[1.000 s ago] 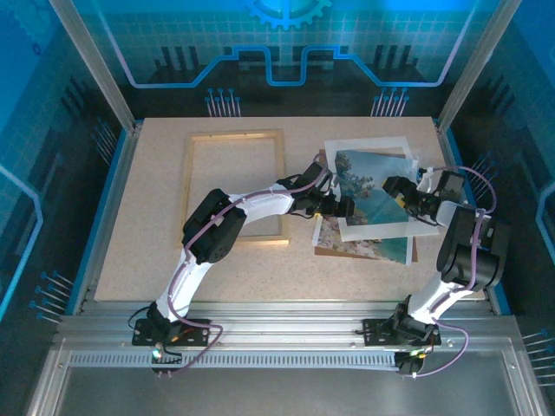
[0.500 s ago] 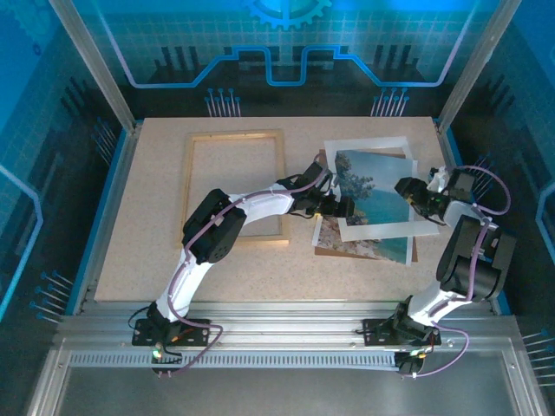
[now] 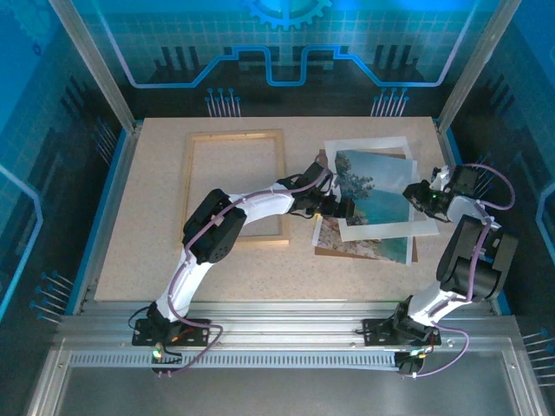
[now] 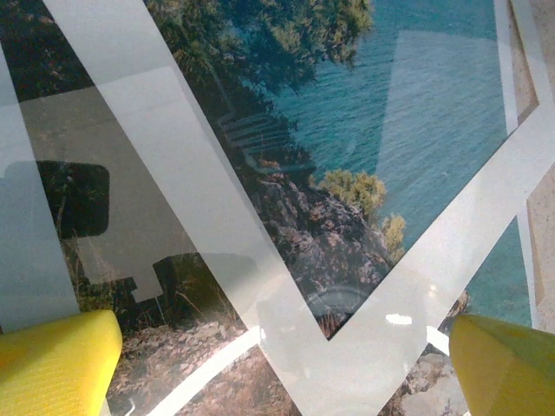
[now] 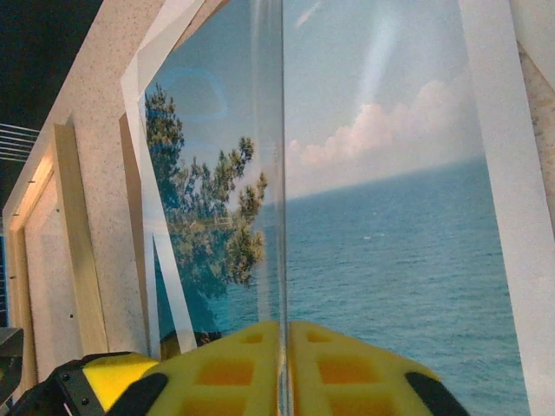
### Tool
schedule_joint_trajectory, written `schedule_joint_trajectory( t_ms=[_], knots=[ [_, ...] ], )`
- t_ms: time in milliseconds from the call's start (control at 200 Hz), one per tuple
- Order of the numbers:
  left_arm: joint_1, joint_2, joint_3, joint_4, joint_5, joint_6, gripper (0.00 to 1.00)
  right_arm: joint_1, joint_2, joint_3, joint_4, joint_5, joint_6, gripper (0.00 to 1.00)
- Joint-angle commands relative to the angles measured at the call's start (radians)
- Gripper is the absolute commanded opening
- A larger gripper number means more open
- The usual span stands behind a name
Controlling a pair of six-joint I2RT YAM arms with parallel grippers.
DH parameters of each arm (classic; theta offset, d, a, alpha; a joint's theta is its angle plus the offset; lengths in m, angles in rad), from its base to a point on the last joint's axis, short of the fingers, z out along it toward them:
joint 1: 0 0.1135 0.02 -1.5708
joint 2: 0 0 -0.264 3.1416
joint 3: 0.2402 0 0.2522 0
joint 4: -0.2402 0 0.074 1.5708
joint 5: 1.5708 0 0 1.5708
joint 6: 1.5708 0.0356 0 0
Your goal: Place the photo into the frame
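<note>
Seen from above, a pale speckled table [image 3: 147, 251] sits inside a blue-lit enclosure. On its left half lies the frame [image 3: 232, 134], a thin rectangle of light natural wood, flat, with bare tabletop showing through its opening. Open surface runs along the frame's left side and in front of it.

The left arm reaches diagonally across the frame's near left corner. Its left gripper [image 3: 342, 208] hangs over the left edge of a stack of sheets, jaws spread wide, one yellow fingertip [image 4: 52, 364] at each side of the wrist view and holding nothing.

The stack lies right of centre, apart from the frame. The photo [image 3: 373, 186] shows dark trees, grey rocks, turquoise sea and blue sky. A white mat [image 3: 368, 145] lies tilted across it, so rocky shoreline sticks out at the near edge.

The right gripper [image 3: 420, 197] is at the stack's right edge, close to the table's right rim. Its yellow fingers [image 5: 347, 364] are pressed together on a thin clear sheet [image 5: 282, 173], seen edge-on.
</note>
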State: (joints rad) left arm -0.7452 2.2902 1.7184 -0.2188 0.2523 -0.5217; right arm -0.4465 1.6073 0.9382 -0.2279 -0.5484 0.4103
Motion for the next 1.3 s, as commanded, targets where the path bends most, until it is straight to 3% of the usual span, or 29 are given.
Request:
schedule_joint_trajectory(
  t_ms=[0, 70, 360, 595, 795, 1031, 1296],
  knots=[
    [0.015, 0.031, 0.019, -0.147, 0.026, 0.011, 0.99, -0.011, -0.035, 0.051, -0.054, -0.009, 0.011, 0.07],
    [0.038, -0.015, 0.029, -0.149, 0.053, 0.007, 0.99, -0.011, -0.055, 0.070, -0.080, -0.025, 0.021, 0.00],
    [0.203, -0.268, -0.046, -0.167, 0.068, 0.046, 0.99, 0.075, -0.131, 0.211, -0.181, -0.048, 0.053, 0.00],
    [0.438, -0.458, -0.247, -0.206, -0.080, 0.117, 0.99, 0.204, -0.162, 0.372, -0.177, -0.056, 0.127, 0.00],
    [0.661, -0.579, -0.448, -0.147, -0.104, 0.095, 0.99, 0.379, -0.108, 0.557, -0.159, -0.011, 0.153, 0.00],
    [0.824, -0.588, -0.570, -0.126, -0.216, 0.088, 0.99, 0.504, -0.027, 0.690, -0.081, 0.004, 0.193, 0.00],
    [0.893, -0.540, -0.582, -0.093, -0.297, 0.135, 0.99, 0.552, -0.010, 0.703, -0.046, -0.003, 0.180, 0.00]
  ],
)
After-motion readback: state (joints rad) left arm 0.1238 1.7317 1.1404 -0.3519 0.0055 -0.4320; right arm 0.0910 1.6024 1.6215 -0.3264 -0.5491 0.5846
